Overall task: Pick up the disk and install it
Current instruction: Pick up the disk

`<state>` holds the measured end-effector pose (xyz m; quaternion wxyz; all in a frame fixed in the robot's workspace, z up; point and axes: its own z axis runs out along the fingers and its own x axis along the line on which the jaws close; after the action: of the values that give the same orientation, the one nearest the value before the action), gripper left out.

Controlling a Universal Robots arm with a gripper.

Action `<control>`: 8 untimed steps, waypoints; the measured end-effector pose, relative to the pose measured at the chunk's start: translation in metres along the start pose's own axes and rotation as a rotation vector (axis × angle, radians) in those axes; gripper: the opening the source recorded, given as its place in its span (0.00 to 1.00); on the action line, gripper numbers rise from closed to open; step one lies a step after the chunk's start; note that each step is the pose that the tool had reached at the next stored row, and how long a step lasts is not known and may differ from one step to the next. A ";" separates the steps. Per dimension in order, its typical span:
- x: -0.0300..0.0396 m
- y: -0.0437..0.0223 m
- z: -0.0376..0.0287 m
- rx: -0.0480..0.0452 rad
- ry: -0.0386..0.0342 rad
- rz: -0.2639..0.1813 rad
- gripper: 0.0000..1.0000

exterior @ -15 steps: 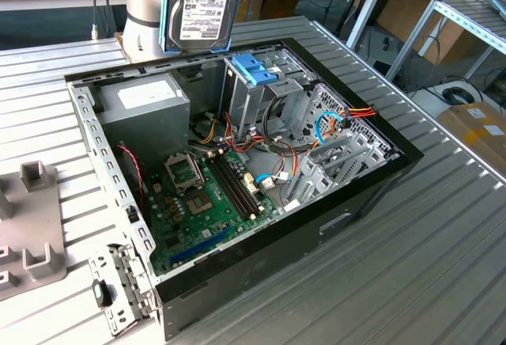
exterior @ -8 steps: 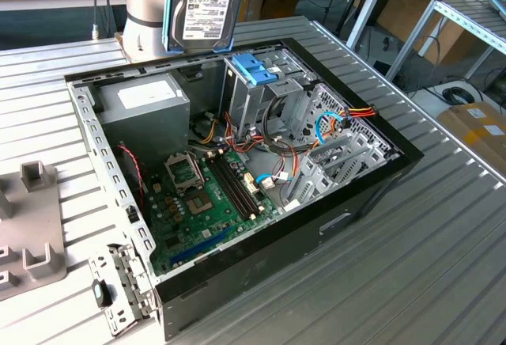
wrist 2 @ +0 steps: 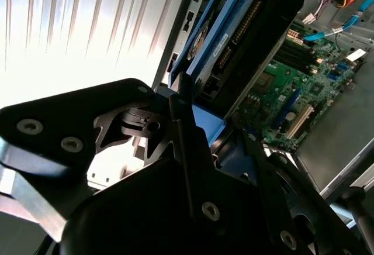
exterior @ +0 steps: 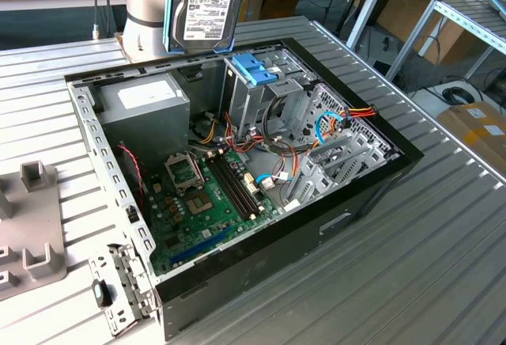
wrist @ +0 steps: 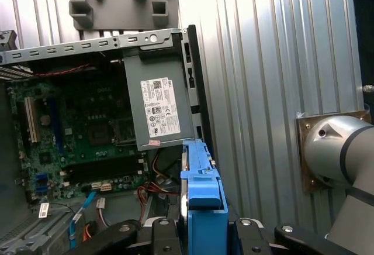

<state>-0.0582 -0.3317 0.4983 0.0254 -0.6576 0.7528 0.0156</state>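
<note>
The disk (exterior: 207,9) hangs upright above the far rim of the open computer case (exterior: 356,202), its white label facing the exterior camera and blue frame strips along both sides. In the first wrist view the disk (wrist: 201,190) shows edge-on as a blue strip, with my gripper (wrist: 201,227) shut on it from both sides. In the second wrist view the black fingers (wrist 2: 181,112) clamp the disk's (wrist 2: 234,38) blue frame, off to the side of the motherboard.
Inside the case a blue latch on a silver drive cage (exterior: 254,68) sits just below the disk. A grey labelled box (exterior: 146,104) and a green motherboard (exterior: 205,195) sit further inside, with loose cables around them. The arm's base (exterior: 146,5) stands behind. A grey fixture (exterior: 32,226) lies at the exterior view's left.
</note>
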 end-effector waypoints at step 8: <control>0.0039 -0.0005 -0.0002 0.0000 0.0000 0.000 0.37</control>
<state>-0.0582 -0.3356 0.4982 0.0254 -0.6575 0.7528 0.0156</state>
